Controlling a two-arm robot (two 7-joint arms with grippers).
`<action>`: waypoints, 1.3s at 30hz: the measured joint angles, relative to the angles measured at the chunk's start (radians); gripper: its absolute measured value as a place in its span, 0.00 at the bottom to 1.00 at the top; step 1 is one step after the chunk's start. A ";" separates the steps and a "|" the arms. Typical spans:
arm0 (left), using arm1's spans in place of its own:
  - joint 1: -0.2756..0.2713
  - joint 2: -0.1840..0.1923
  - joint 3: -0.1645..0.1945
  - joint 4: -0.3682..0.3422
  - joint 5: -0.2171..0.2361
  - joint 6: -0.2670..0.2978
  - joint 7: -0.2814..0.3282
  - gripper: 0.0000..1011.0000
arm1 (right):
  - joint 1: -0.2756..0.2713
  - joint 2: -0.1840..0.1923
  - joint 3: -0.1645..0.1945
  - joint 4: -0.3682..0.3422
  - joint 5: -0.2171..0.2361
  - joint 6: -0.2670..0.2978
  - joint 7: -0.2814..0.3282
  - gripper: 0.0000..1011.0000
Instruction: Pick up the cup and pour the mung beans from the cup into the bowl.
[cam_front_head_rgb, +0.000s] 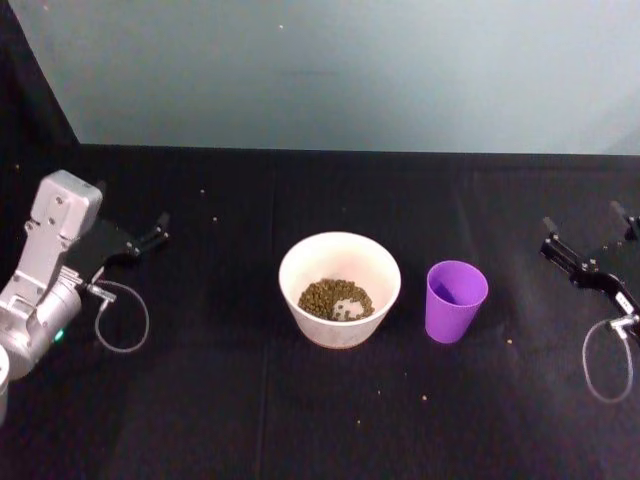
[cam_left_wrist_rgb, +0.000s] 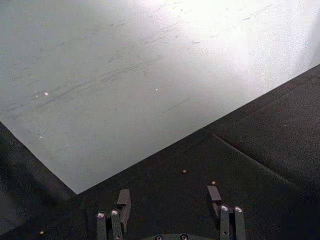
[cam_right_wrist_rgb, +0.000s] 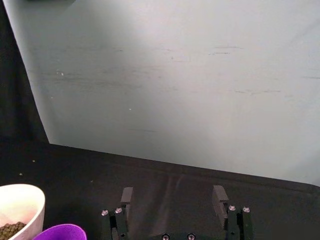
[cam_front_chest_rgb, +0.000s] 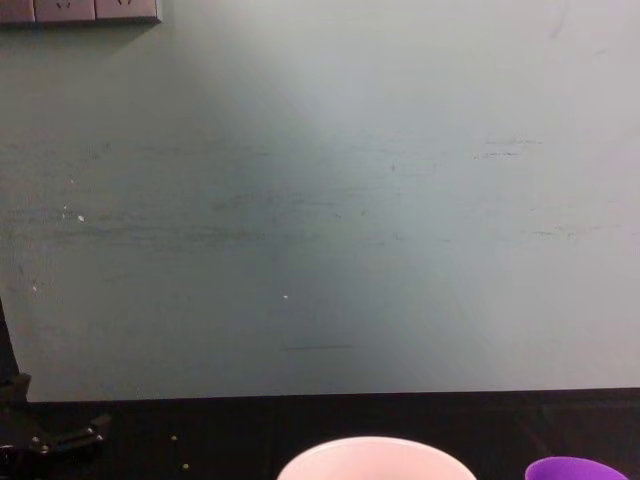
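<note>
Loose grains: a few stray mung beans lie scattered on the black bench (cam_front_head_rgb: 200, 420) in front of and around the bowl, one of them nearest the robot at (cam_front_head_rgb: 423, 398).
Bowl: the bowl (cam_front_head_rgb: 340, 289) stands upright at the middle of the bench; its pale rim also shows at the bottom of the chest view (cam_front_chest_rgb: 365, 458) and in a corner of the right wrist view (cam_right_wrist_rgb: 20, 205).
Mung beans: the mung beans (cam_front_head_rgb: 335, 299) lie heaped in the bottom of the bowl, with a pale patch of the bowl's floor showing through them.
Cup: the cup (cam_front_head_rgb: 455, 300) stands upright on the bench just beside the bowl, on the robot's right, apart from it by a narrow gap; its inside looks empty. Its purple rim shows in the right wrist view (cam_right_wrist_rgb: 60, 232) and the chest view (cam_front_chest_rgb: 580, 468).
Left claw: the left claw (cam_front_head_rgb: 160, 230) hangs over the bench well to the left of the bowl, fingers spread apart and holding nothing, as its wrist view shows (cam_left_wrist_rgb: 170, 197).
Right claw: the right claw (cam_front_head_rgb: 588, 232) sits near the right edge of the bench, well apart from the cup, fingers spread and empty (cam_right_wrist_rgb: 172, 196).
Wall: a pale grey-green wall (cam_front_head_rgb: 350, 70) rises behind the far edge of the bench.
</note>
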 joint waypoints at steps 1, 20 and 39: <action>0.000 0.000 0.000 0.000 0.000 0.000 0.000 0.99 | 0.000 0.001 0.000 -0.001 0.000 0.000 0.000 0.99; 0.000 0.000 0.000 0.000 0.000 0.000 0.000 0.99 | -0.002 0.004 -0.002 -0.005 0.003 0.001 0.003 0.99; 0.000 0.000 0.000 0.000 0.000 0.000 0.000 0.99 | -0.003 0.005 -0.002 -0.005 0.005 0.001 0.005 0.99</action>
